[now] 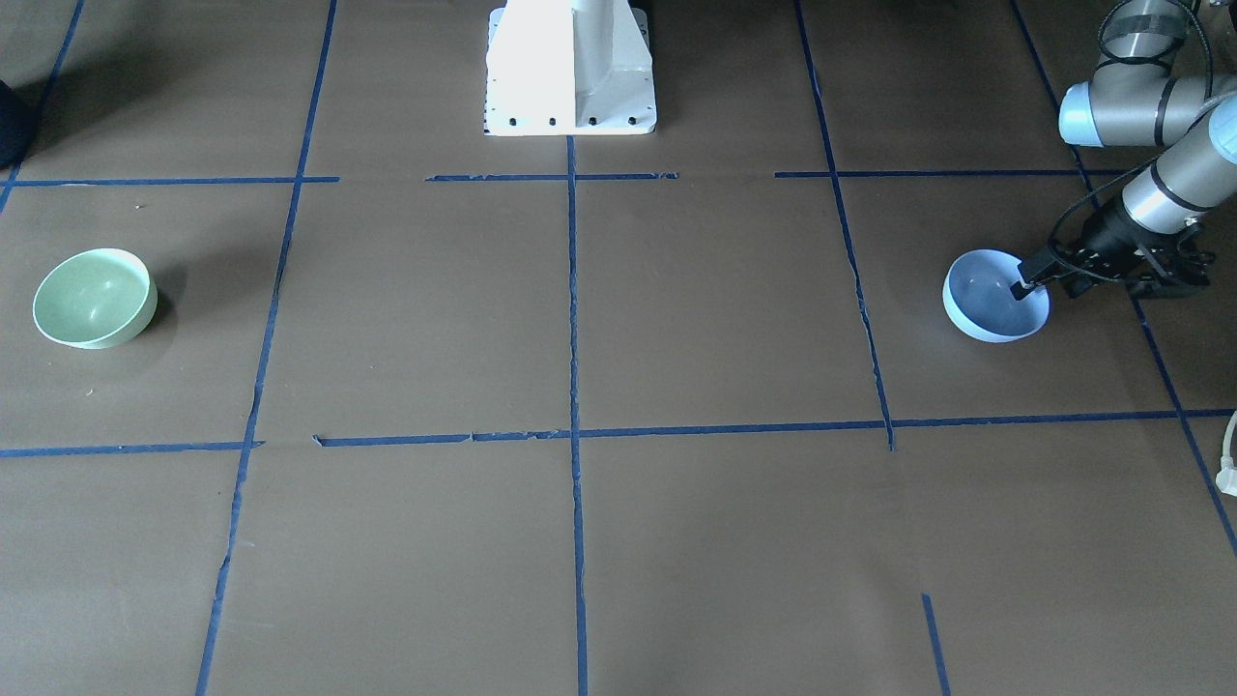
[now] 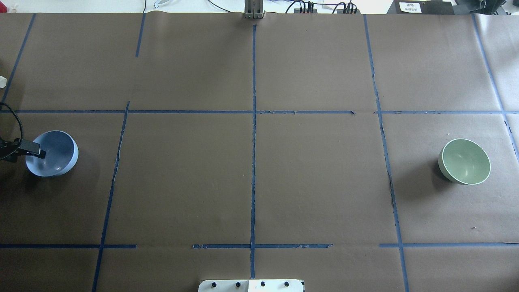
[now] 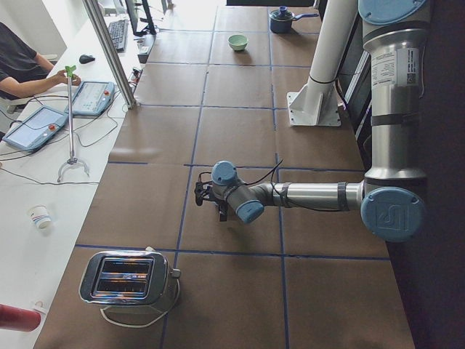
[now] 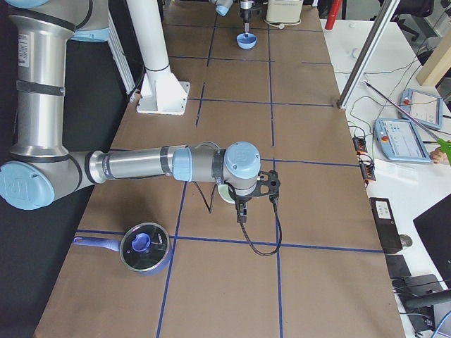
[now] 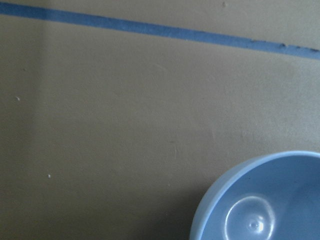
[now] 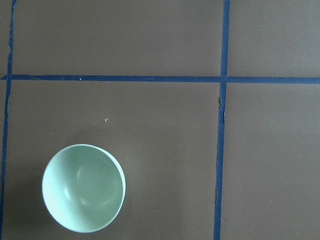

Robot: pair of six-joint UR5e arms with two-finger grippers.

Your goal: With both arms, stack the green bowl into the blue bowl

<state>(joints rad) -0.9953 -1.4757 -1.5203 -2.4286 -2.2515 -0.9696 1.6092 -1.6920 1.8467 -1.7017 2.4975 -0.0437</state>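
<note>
The left gripper [image 1: 1024,283] reaches over the rim of the blue bowl [image 1: 988,307], the right gripper [image 4: 240,213] hangs up near the green bowl [image 1: 94,298], and neither one pinches.

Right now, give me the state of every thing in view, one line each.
green bowl, upright, empty, untouched.
blue bowl, upright, empty, left gripper at its rim.
left gripper, one finger inside the blue bowl; open.
right gripper, clear of the green bowl; open.
pot, lid on.
</note>
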